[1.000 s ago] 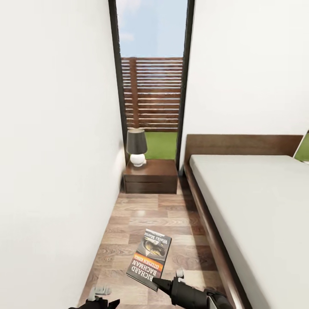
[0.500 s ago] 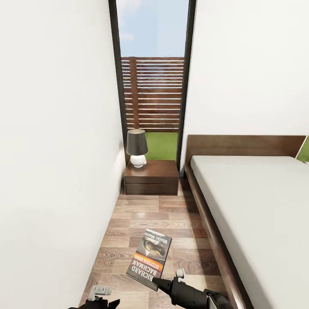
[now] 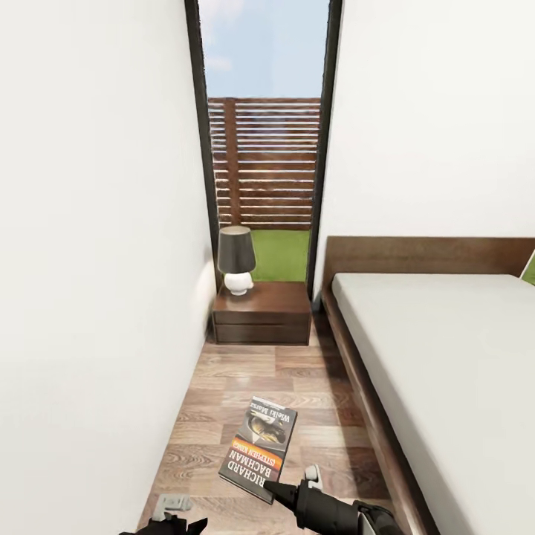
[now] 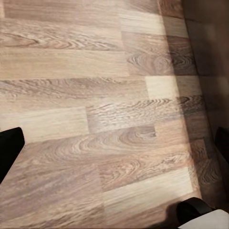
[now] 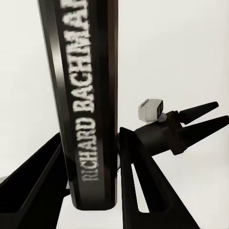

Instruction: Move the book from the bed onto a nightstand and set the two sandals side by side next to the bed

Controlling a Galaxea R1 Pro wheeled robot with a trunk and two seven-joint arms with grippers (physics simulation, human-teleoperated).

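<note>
Book [image 3: 258,448] clamped in right fingers [image 3: 276,491] (spine gripped); left fingers [image 3: 173,520] state unclear; nightstand [image 3: 263,312] ahead.

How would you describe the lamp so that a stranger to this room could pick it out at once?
Find the tall window between the white walls, with a slatted fence behind it. Below it, left of the bed, stands a low dark nightstand. The lamp stands on its left rear corner: a dark shade over a round white base, the only thing on that top.

left gripper [image 3: 172,513] cropped, bed [image 3: 446,357] cut off
</note>
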